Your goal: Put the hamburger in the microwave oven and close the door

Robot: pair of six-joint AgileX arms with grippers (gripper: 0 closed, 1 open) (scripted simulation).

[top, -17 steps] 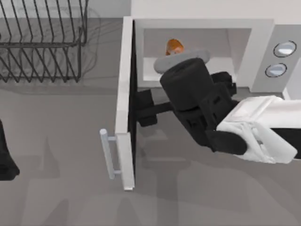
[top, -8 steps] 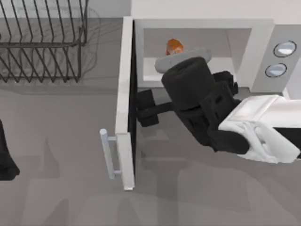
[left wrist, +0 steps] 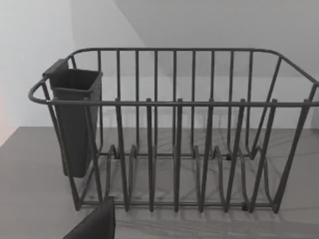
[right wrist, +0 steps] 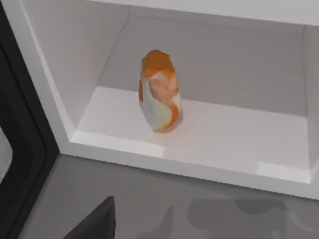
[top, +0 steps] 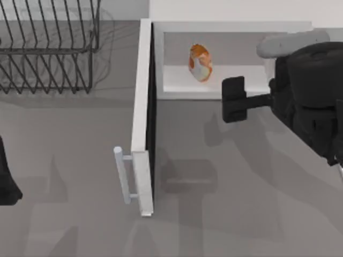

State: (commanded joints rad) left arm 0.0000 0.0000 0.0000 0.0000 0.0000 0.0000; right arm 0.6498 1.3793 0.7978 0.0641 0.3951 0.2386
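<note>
The right gripper [top: 233,99] hangs over the tabletop [top: 225,203] in front of the microwave oven [top: 230,29], toward the right side of its opening — whether its fingers are spread or closed I cannot tell, and nothing sits between them. The hamburger [top: 200,62] stands on edge on the white floor of the cavity, well apart from the gripper, back and to its left in the top view; the right wrist view shows it [right wrist: 159,92] alone inside. The door [top: 143,115] stands wide open, swung out toward the front with its bar handle [top: 123,174] facing left. The left arm [top: 6,176] sits parked at the left edge, near a black wire dish rack [top: 48,48].
</note>
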